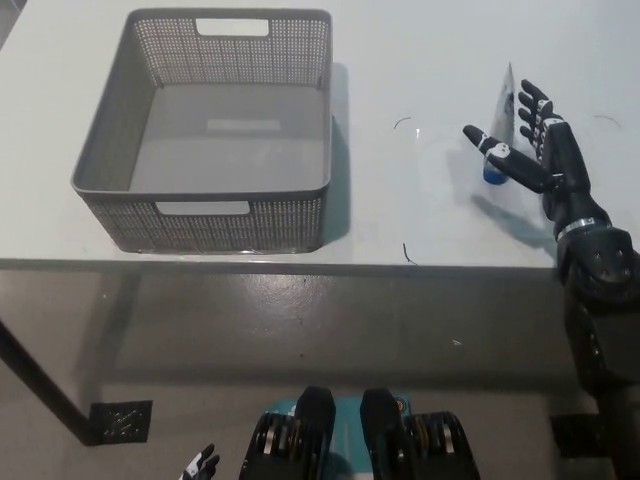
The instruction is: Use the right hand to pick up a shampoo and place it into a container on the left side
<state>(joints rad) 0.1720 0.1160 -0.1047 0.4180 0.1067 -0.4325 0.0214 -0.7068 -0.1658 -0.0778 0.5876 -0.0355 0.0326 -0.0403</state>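
A white shampoo tube (503,100) with a blue cap stands cap-down on the white table (420,215), right of centre. My black right hand (535,150) is open, fingers spread, right beside the tube and partly in front of its lower end, holding nothing. The grey perforated basket (205,215) sits on the left of the table with nothing in it. My white left hand (200,466) rests at the bottom edge, only its fingertips showing.
The table's front edge (300,266) runs across the middle of the picture, with grey floor below it. A table leg with a black foot plate (118,422) stands at the lower left. Small dark marks (405,252) lie on the table between basket and tube.
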